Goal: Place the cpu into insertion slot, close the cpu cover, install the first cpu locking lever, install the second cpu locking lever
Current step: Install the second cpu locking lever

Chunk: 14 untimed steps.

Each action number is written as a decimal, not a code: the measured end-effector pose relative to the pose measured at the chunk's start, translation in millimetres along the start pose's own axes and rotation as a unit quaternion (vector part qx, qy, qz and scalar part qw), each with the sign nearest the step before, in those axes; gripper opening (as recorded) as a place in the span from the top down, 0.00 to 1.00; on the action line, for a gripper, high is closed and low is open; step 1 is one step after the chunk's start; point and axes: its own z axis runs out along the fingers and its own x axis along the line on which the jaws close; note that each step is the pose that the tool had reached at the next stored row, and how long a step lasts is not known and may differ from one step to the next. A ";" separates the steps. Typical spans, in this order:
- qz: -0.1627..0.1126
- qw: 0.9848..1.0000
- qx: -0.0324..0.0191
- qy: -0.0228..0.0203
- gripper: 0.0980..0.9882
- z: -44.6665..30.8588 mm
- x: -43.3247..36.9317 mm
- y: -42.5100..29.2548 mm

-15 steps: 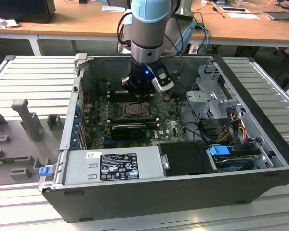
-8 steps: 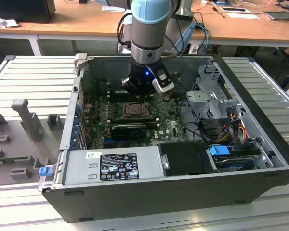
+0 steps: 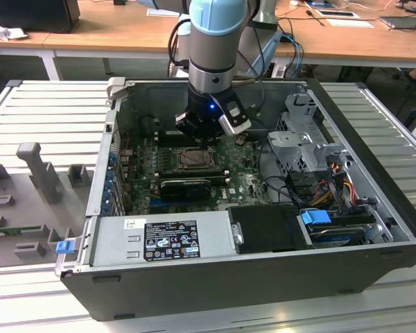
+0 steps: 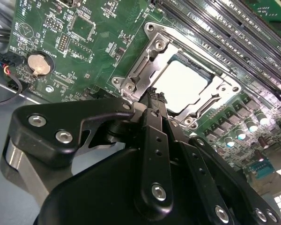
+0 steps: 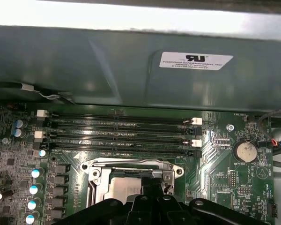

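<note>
Overhead room light was even. In the second wrist view the cpu glared white; the gripper at six o'clock was sharp, its edges clear.

One cpu, four memory slots

A wooden desk runs across the top of the exterior view on white legs; a crumpled white paper lies at its upper left; ribbed grey metal panels fill both sides; a dark floor shows beneath the desk.
</note>
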 end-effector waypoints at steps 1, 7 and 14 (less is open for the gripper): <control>0.000 1.000 0.000 0.000 0.99 0.0 0.0 -0.4; 0.000 1.000 0.000 0.000 0.99 -0.2 0.1 -1.7; 0.000 1.000 0.000 0.000 0.99 -0.5 0.1 -3.2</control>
